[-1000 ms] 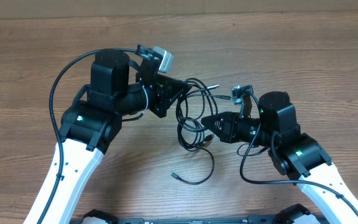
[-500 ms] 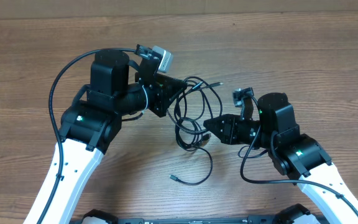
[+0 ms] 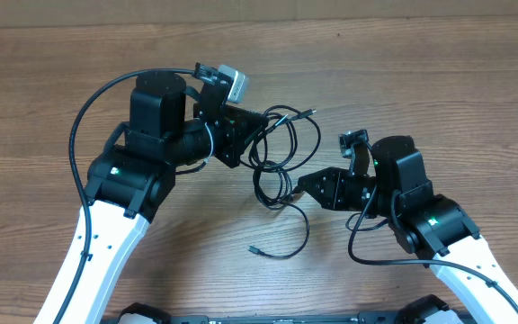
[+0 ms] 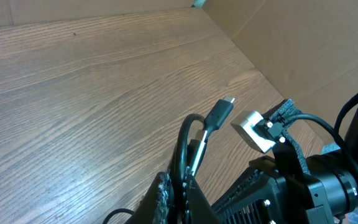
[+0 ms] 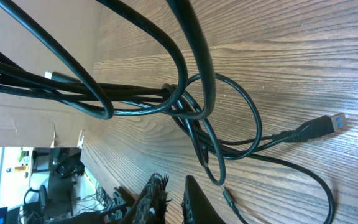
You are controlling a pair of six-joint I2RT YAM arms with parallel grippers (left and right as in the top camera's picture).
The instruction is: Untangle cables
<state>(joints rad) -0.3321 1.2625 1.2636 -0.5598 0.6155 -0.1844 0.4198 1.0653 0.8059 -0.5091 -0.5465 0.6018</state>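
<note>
I see the left gripper clamped on the cables, tangle lying between both arms, right gripper barely parted, empty, its fingers cut off at picture edge

The right end effector has eased off the cables.

The right wrist view's top edge cuts off the cables.

Cables lie between left pincer and right pincer.
</note>
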